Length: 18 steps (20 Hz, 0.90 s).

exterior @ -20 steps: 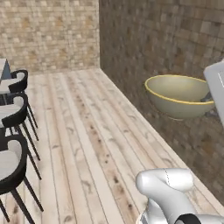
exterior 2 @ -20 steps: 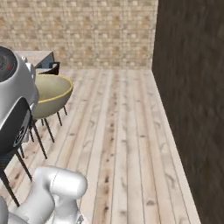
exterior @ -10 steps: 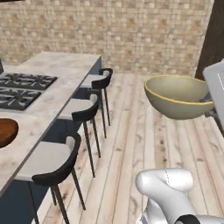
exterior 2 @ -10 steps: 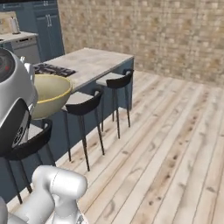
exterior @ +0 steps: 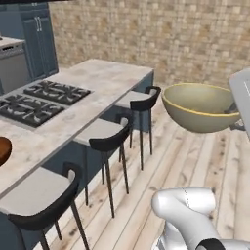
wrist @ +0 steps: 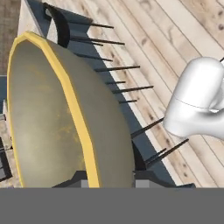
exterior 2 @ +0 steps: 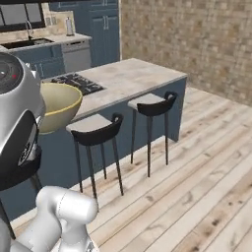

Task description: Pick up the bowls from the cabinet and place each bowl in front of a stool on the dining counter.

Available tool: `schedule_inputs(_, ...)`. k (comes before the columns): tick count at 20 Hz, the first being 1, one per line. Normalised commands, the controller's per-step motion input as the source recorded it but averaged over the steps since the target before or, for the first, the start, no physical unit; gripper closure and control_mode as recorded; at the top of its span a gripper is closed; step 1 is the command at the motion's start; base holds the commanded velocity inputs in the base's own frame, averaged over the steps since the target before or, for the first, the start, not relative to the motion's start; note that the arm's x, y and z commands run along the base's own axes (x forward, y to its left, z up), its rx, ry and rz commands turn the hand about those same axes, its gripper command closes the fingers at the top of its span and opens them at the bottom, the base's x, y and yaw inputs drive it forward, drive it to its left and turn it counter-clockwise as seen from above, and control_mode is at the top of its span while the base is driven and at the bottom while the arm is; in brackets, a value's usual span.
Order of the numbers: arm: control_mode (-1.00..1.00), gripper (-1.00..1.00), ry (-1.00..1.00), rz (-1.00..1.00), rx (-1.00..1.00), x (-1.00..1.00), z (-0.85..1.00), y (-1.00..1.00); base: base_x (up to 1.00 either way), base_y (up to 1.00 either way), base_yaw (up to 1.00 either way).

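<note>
In the left base view, the olive-beige bowl (exterior: 200,106) hangs in the air on the right side, above the wooden floor (exterior: 190,166). It sits level, open side up, with its yellow rim on top. Its right edge meets the robot's hand at the picture's edge, so the claw itself is hard to see here. To the left is the long surface (exterior: 93,93) with a beige stone top and a dark blue base. A gas cooktop (exterior: 36,100) lies on it. Three black stools (exterior: 110,139) stand in a row along its side. At the far left edge, a bit of the dark brown bowl (exterior: 4,149) rests on the surface, near the closest stool.

In the right base view, the olive-beige bowl (exterior 2: 58,106) is on the left, partly behind the robot's grey arm. It is in front of the surface (exterior 2: 128,78) and just above the nearer stool (exterior 2: 96,130). It does not touch the stone top. A second stool (exterior 2: 152,104) stands farther along.

In the hand view, the bowl (wrist: 65,118) looks turned on its side and very big. The claw (wrist: 109,183) is closed on the bowl's yellow rim at the bottom. One dark fingertip (wrist: 146,183) shows on the outside of the bowl. Thin black stool legs (wrist: 113,89) and the floor lie behind it.
</note>
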Motion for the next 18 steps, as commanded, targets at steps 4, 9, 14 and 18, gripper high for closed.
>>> schedule_inputs(4,1.0,1.0,0.0,0.0,0.0,0.0,0.0,0.0,0.66,-0.8,0.59)
schedule_inputs(9,1.0,1.0,0.0,0.0,0.0,0.0,0.0,0.0,0.74,-0.5,0.72)
schedule_inputs(14,1.0,1.0,0.0,0.0,0.0,0.0,0.0,0.0,0.72,-0.65,0.65)
schedule_inputs(18,1.0,1.0,0.0,0.0,0.0,0.0,0.0,0.0,0.46,-0.76,0.63)
